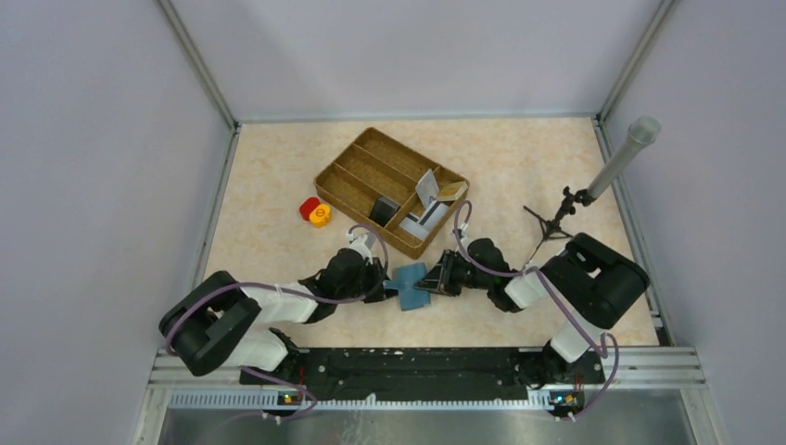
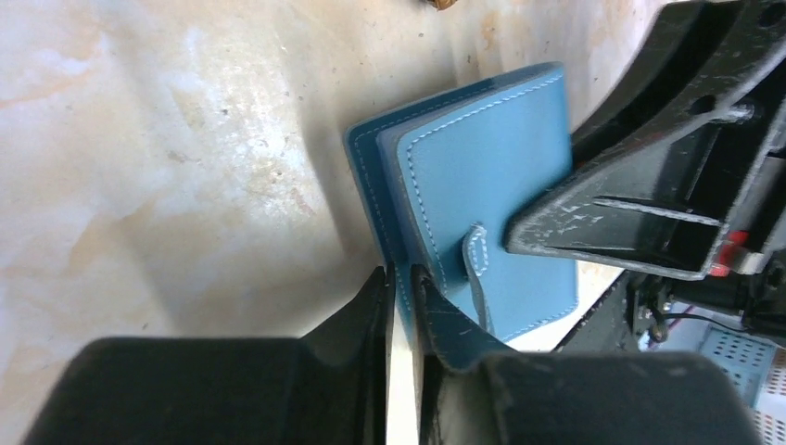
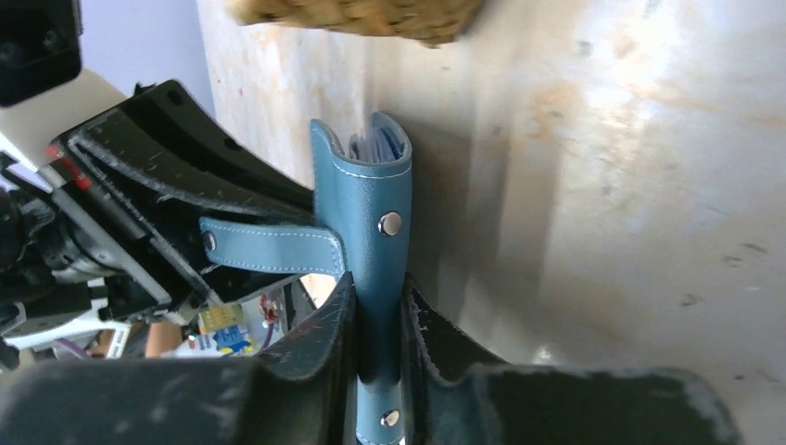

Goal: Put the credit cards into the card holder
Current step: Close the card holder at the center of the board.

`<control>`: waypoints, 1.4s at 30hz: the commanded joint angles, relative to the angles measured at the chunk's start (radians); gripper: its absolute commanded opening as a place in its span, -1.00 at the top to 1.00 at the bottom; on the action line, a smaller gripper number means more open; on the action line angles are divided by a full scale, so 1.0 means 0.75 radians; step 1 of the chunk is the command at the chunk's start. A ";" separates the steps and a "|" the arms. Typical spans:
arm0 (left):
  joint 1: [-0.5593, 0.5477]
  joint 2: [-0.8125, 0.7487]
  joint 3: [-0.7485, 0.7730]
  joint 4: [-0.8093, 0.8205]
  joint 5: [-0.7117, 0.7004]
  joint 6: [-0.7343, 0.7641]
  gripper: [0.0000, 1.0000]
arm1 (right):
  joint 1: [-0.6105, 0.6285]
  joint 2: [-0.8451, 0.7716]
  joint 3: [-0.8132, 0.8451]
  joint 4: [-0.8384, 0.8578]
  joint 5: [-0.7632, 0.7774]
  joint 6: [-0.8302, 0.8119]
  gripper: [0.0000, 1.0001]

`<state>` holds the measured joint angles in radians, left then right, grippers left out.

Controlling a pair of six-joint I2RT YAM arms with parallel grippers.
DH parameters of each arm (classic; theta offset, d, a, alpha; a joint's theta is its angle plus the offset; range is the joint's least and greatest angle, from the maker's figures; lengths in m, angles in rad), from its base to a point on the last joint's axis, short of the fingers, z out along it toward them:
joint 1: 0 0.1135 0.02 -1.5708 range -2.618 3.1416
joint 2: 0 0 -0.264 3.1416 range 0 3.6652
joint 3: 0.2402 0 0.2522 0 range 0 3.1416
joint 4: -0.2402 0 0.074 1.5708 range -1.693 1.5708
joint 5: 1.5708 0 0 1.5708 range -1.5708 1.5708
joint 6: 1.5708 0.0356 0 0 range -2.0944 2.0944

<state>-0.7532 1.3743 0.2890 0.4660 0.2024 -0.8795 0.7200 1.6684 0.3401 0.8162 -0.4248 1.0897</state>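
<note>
Currently the small teal-blue folding card holder point(image 1: 411, 286) is held roughly flat, broad face up, over the pale marbled table point(image 1: 269, 176), near the arms' bases and directly between the two grippers. The left gripper point(image 2: 399, 278) holds nothing just beside the holder, its black fingers point(image 2: 357, 315) almost together. From the opposite side, the right gripper point(image 3: 378, 298) clamps the outer cover, the flap bearing the metal snap studs, with its jaws narrowed tight onto the material. The holder is partly spread, its panels fanning apart, and its small closing tab point(image 3: 269, 250) hangs unfastened toward the left gripper.

Well apart from both grippers, the credit cards point(image 1: 427, 188), thin pale grey-white rectangles with a tan one beside them, lean tilted in a compartment at the right end of the brown woven divided tray point(image 1: 357, 167). Just left of the tray lie the red and yellow round pieces point(image 1: 315, 211). At the table's right side stands a small black tripod point(image 1: 553, 221) carrying a grey tube point(image 1: 623, 156).
</note>
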 commanded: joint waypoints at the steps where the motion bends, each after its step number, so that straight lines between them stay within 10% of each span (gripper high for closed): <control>1: -0.004 -0.114 -0.023 -0.204 -0.126 0.071 0.59 | 0.037 -0.158 0.038 -0.100 0.029 -0.098 0.86; 11: -0.004 -0.537 0.413 -1.008 -0.461 0.145 -0.03 | 0.070 -0.547 0.391 -1.024 0.459 -0.619 1.00; 22: -0.015 -0.434 0.716 -0.850 -0.277 -0.034 -0.28 | 0.310 -0.646 0.558 -1.212 0.973 -0.811 1.00; 42: -0.031 -0.210 0.628 -0.579 -0.167 -0.203 -0.51 | 0.669 -0.501 0.683 -1.172 1.430 -0.947 1.00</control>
<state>-0.7731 1.1954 0.7757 -0.0475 0.0643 -1.0027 1.1709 1.2598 0.7753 -0.0998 0.5266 0.4229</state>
